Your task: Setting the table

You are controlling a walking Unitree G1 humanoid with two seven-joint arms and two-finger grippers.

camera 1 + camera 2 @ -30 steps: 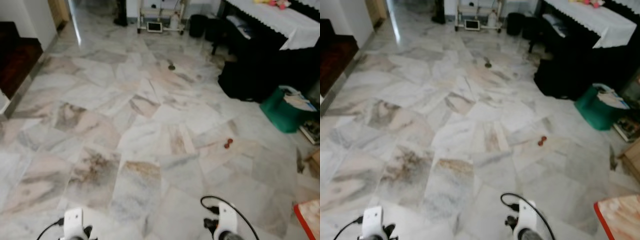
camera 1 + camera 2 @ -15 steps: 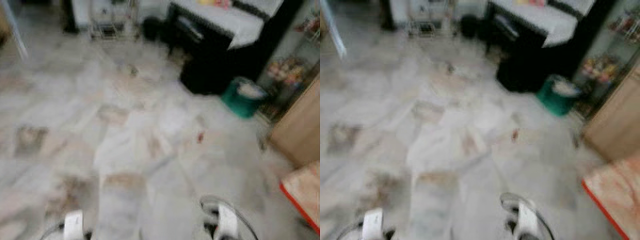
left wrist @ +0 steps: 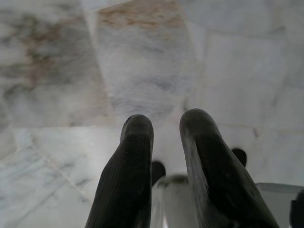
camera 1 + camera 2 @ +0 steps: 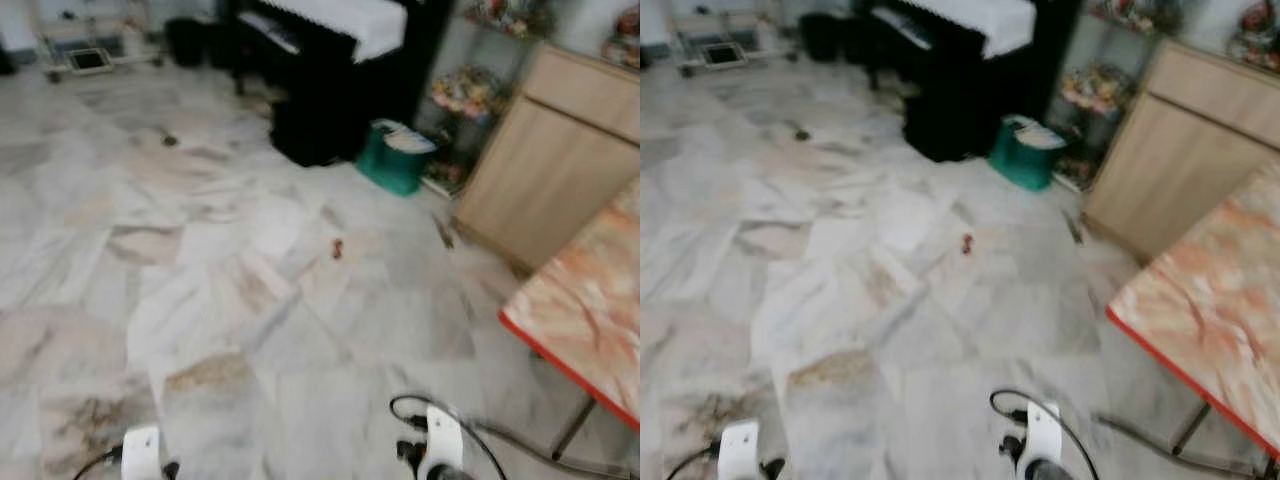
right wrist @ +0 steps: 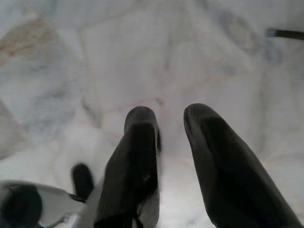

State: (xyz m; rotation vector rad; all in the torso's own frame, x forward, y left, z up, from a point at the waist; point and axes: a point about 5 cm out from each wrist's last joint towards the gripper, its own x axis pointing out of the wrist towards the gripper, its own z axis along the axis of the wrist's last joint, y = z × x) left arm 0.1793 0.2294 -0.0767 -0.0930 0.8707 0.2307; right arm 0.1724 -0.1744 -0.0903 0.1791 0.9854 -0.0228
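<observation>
A table [image 4: 588, 300] with a marbled orange-pink top and a red edge stands at the right, with one thin metal leg [image 4: 567, 428] under it. Nothing lies on the part of the top that I can see. Both arms hang low over the marble floor; their white wrists [image 4: 442, 452] show at the bottom of the eye views. My left gripper [image 3: 166, 124] points down at the floor tiles, open, with nothing between its fingers [image 3: 135, 142]. My right gripper [image 5: 170, 118] hangs the same way, open and holding nothing.
A light wooden cabinet [image 4: 560, 170] stands behind the table. A green bin [image 4: 392, 160] sits beside a black piano with a white cloth [image 4: 330, 70]. A small red object [image 4: 338, 248] lies on the floor ahead. A metal foot bar rests on the floor near the table leg.
The camera has swung to the right, through a blurred frame. The table and the wooden cabinet have come into view. Both arms hang as before.
</observation>
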